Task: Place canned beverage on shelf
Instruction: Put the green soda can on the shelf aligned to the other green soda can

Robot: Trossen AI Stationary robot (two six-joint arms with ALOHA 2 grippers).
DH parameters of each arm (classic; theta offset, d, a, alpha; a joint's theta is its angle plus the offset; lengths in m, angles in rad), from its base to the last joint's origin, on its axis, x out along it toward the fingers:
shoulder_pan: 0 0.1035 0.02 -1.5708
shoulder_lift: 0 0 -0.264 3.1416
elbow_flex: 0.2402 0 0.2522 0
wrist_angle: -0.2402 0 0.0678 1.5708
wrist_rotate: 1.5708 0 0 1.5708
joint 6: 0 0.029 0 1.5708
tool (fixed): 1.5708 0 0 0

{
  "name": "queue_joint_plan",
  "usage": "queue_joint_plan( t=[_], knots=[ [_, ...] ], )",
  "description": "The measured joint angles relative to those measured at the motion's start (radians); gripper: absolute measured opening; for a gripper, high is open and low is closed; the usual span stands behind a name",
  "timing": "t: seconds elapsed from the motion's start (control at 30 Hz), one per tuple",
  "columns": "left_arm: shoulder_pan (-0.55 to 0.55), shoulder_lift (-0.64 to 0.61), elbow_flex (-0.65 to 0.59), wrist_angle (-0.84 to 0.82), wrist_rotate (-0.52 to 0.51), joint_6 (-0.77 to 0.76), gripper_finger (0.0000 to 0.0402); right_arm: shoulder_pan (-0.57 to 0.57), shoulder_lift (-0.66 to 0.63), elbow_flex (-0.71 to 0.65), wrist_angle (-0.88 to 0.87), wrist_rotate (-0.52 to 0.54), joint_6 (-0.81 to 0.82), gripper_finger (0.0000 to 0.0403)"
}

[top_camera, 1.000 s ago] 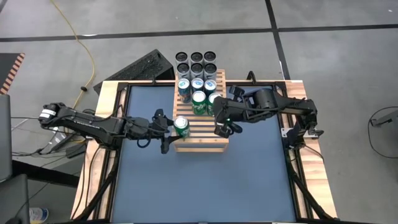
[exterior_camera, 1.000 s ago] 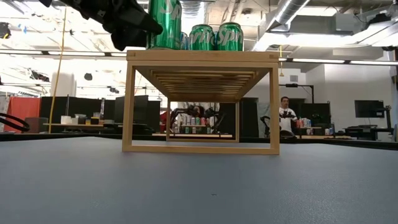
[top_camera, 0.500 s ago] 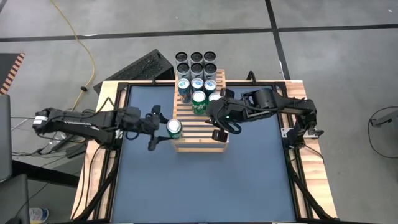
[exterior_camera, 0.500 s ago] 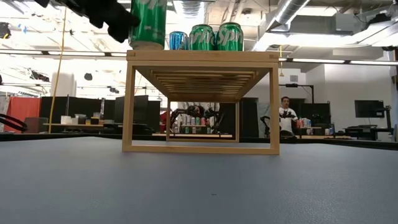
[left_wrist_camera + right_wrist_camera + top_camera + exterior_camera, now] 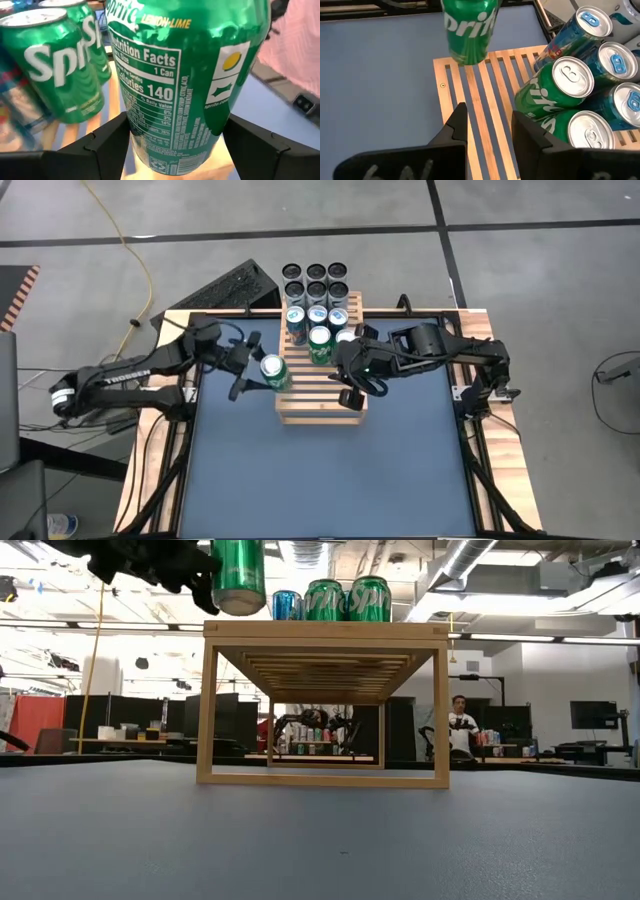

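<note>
Green can gripped in left gripper, lifted clear above left edge of wooden shelf, tilted slightly. Shelf stands at table's far middle; other cans crowd its far end. Right gripper over shelf's right side, fingers parted, empty.

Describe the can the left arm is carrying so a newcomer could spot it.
Find the wooden shelf mid-table. At its left edge the left gripper holds a green Sprite can. Unlike the cans standing at the shelf's far end, it hangs tilted, lifted clear of the slats.
</note>
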Motion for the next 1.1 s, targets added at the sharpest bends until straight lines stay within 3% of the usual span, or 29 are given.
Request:
queue_joint_plan(
  t=[0.27, 0.4, 0.8, 1.1],
  knots=[
    [0.181, 0.035, 0.000, 0.019, 0.189, 0.043, 0.0273, -0.004, 0.000, 0.000, -0.001, 0.001, 0.019, 0.0098],
    [0.234, 0.080, 0.001, 0.012, 0.184, 0.048, 0.0273, -0.010, 0.000, 0.000, -0.001, 0.002, 0.040, 0.0098],
    [0.249, 0.215, 0.001, 0.098, 0.230, 0.083, 0.0275, -0.016, 0.000, 0.000, -0.005, 0.002, 0.068, 0.0098],
    [0.255, 0.217, 0.001, 0.121, 0.136, 0.009, 0.0277, -0.016, 0.000, 0.000, -0.007, 0.002, 0.069, 0.0098]
  ],
)
